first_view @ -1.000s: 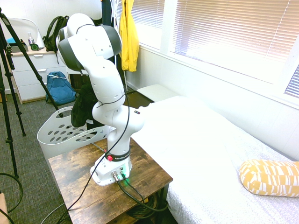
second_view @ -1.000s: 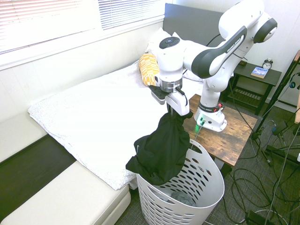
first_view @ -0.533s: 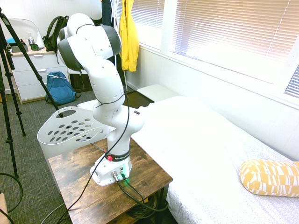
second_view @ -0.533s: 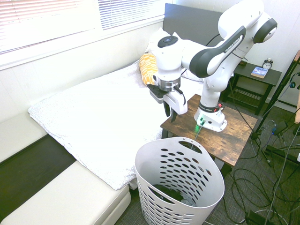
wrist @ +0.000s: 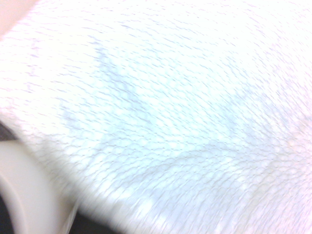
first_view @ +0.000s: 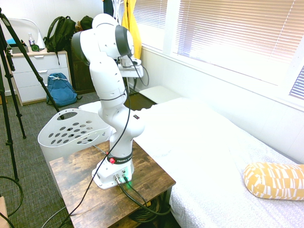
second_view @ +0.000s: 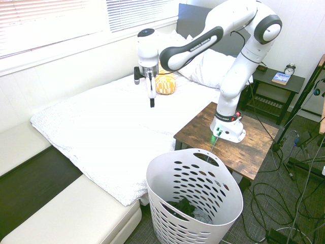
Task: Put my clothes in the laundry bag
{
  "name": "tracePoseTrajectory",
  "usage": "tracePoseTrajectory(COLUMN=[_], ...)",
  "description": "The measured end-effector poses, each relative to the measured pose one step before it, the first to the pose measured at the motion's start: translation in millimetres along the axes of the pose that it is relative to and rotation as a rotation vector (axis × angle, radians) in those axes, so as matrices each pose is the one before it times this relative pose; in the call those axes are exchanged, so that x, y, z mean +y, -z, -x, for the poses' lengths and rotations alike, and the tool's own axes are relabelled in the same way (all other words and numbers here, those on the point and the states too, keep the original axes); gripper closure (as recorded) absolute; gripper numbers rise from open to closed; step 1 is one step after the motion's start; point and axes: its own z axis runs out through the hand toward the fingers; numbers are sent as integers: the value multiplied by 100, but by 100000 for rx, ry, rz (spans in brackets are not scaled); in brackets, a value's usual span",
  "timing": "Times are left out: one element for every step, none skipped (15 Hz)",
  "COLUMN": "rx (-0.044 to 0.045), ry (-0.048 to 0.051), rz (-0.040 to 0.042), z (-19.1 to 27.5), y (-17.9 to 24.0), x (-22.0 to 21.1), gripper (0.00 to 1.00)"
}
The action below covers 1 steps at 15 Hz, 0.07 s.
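Note:
The clothes (second_view: 182,207), a dark bundle, lie at the bottom of the laundry bag (second_view: 170,223), a white holed basket on the floor beside the wooden table. In the first exterior view the laundry bag (first_view: 71,135) shows only its rim and wall; the clothes are hidden there. My gripper (second_view: 151,99) hangs pointing down over the white bed, well away from the basket, open with nothing in it. In the first exterior view the gripper (first_view: 133,61) is half hidden behind the arm. The wrist view shows mostly the white bedspread (wrist: 170,122).
The wooden table (second_view: 249,150) bears the arm's base. A yellow pillow (second_view: 165,85) and white pillows (second_view: 213,66) lie at the head of the bed. A white bench (second_view: 66,213) runs along the bed's foot. A blue backpack (first_view: 59,88) sits by the dresser.
The gripper opened and the clothes dropped into the laundry bag. The arm then swung away from the basket to a spot over the bed.

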Motion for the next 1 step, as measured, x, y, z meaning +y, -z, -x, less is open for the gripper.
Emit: tracePoseTrajectory(rx=[208], ry=[-7447], rz=[412], z=[-3869], y=[-547], x=[2799], gripper=[0])
